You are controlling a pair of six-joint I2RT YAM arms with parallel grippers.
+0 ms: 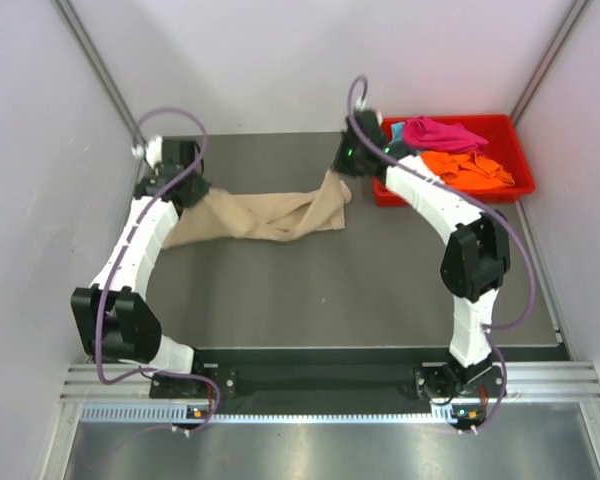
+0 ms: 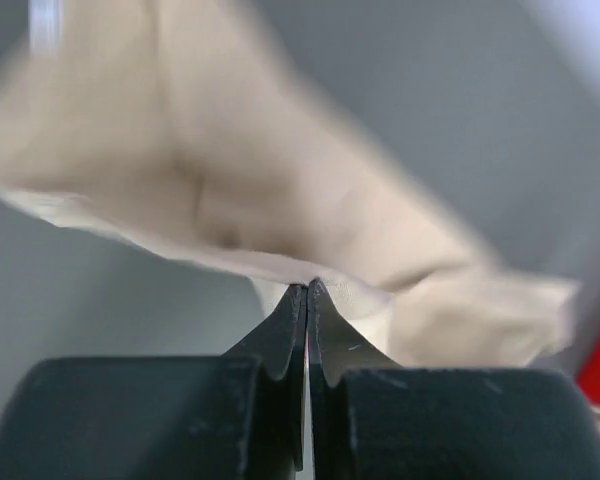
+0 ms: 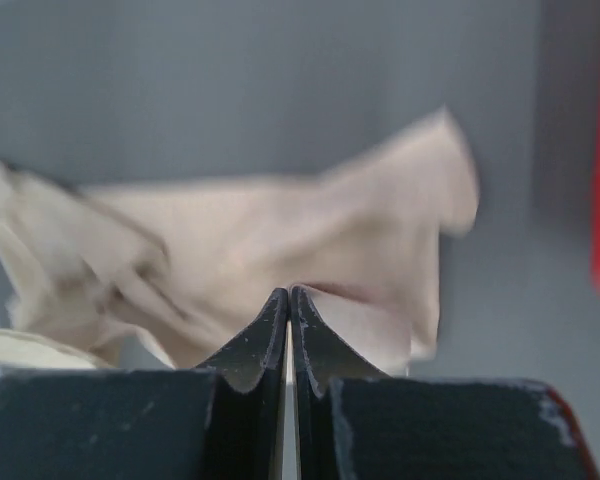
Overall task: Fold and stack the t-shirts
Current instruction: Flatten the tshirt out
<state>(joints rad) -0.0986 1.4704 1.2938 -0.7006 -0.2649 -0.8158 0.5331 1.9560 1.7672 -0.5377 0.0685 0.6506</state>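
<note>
The beige shirt (image 1: pixel 270 215) stretched across the table (image 1: pixel 330 290) between the two arms. The left end effector (image 2: pixel 307 290) was pinched tight on one end and the right end effector (image 3: pixel 288 295) on the other. The pink shirt (image 1: pixel 440 132), orange shirt (image 1: pixel 470 168) and teal shirt (image 1: pixel 395 131) lay heaped in the red tray (image 1: pixel 517 152).

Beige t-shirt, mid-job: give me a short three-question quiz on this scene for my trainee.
1. True or false: the left gripper and the right gripper are both shut on the beige t-shirt.
2. How many shirts show in the red tray?
3. The beige t-shirt is: A) in the tray B) stretched between the two grippers over the table C) folded in a stack.
Key: 1 true; 2 three: magenta shirt, orange shirt, teal shirt; 3 B.
</note>
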